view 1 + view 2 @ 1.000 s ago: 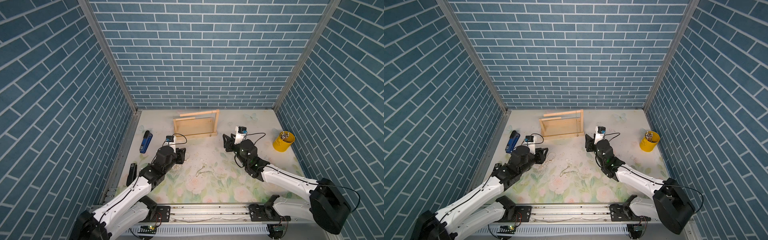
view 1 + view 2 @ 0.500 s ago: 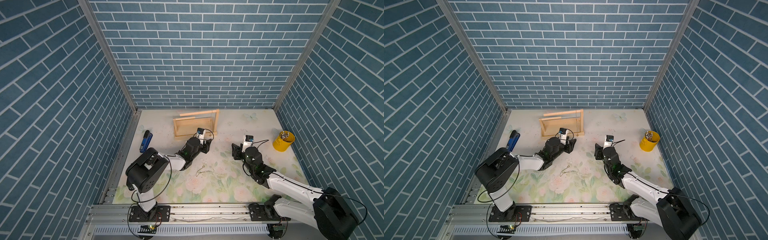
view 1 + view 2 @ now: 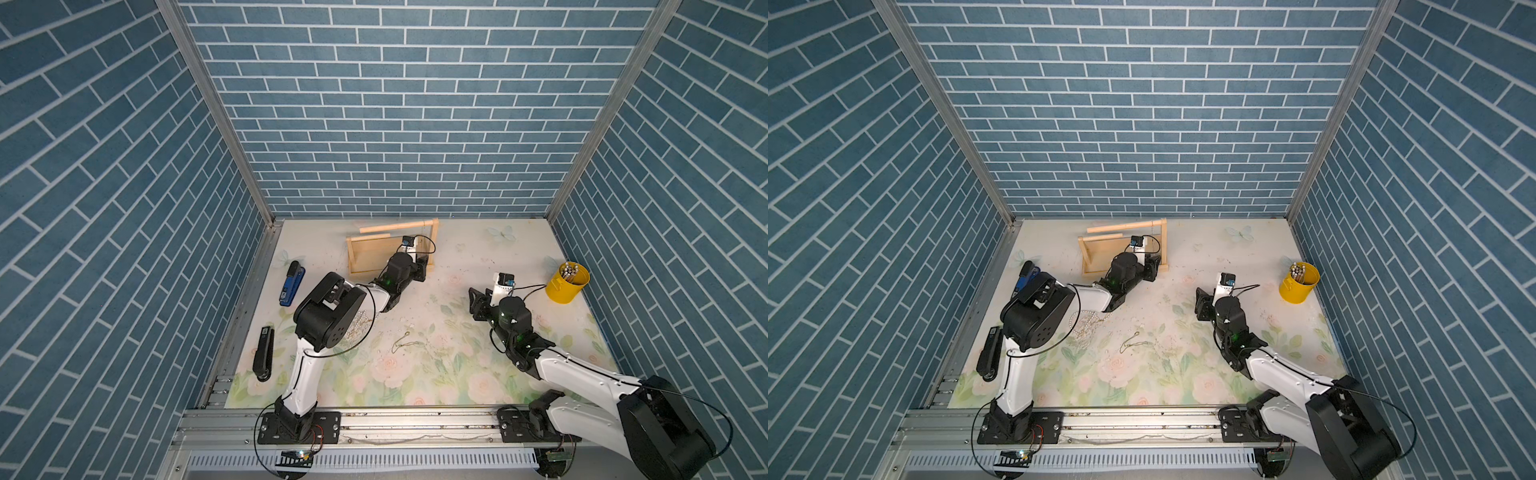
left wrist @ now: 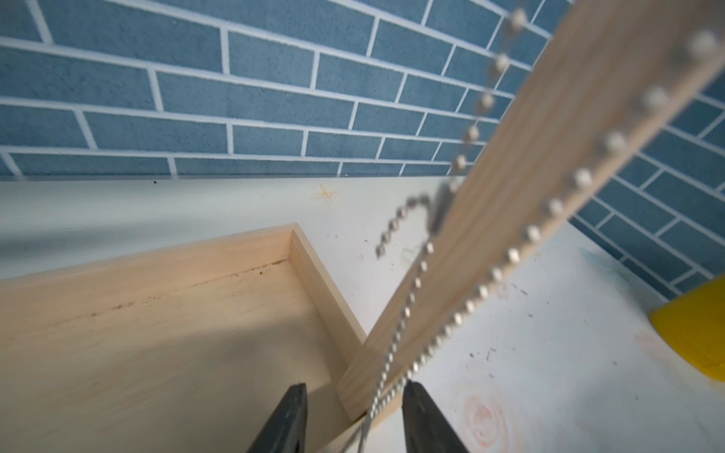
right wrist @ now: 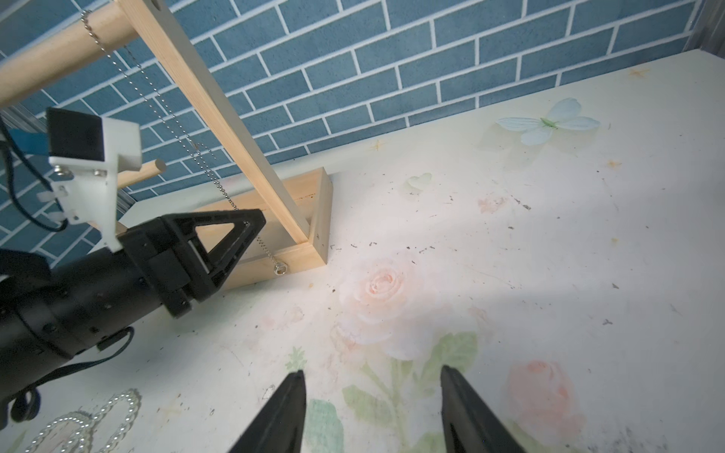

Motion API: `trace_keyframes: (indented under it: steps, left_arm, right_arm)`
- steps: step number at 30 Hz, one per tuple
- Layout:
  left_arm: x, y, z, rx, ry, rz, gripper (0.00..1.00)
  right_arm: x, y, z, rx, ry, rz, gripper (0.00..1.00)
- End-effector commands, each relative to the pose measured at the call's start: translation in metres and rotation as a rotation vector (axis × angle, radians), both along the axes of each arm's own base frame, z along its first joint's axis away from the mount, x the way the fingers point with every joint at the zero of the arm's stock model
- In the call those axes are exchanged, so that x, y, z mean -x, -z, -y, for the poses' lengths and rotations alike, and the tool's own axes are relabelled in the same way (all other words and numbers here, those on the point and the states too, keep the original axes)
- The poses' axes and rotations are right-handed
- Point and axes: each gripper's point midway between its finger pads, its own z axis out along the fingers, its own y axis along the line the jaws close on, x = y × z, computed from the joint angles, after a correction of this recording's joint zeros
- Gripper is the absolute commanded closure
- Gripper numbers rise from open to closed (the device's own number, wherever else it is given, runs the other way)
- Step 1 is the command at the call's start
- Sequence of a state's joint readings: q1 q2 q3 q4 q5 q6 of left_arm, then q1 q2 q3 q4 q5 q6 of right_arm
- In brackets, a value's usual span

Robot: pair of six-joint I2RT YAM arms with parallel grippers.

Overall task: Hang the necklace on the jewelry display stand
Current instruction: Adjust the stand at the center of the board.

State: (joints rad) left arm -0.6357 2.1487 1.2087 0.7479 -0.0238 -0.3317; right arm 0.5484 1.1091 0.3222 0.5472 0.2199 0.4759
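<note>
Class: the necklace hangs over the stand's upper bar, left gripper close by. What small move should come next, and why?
Probably close the left gripper on the chain at the jewelry display stand. The necklace already hangs over the upper bar, and the jaws stand apart around it, so it looks ready to grip.

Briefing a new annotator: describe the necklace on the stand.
Near the back wall stands the pale wooden jewelry display stand. A thin silver ball-chain necklace drapes over its top bar. Unlike the pearl strand and gold chain on the floral mat, it hangs.
</note>
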Motion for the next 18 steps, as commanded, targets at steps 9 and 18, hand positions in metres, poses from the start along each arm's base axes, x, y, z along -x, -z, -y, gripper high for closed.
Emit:
trace_keyframes:
  steps: [9,18]
  left_arm:
    - [-0.006,-0.006,0.002,0.043,-0.011,-0.014,1.0]
    - [-0.01,-0.04,-0.009,0.069,-0.066,0.055,1.0]
  right_arm:
    - [0.002,0.001,0.003,-0.023,0.0,0.013,0.42]
    - [0.003,0.0,0.003,-0.048,0.001,0.019,0.43]
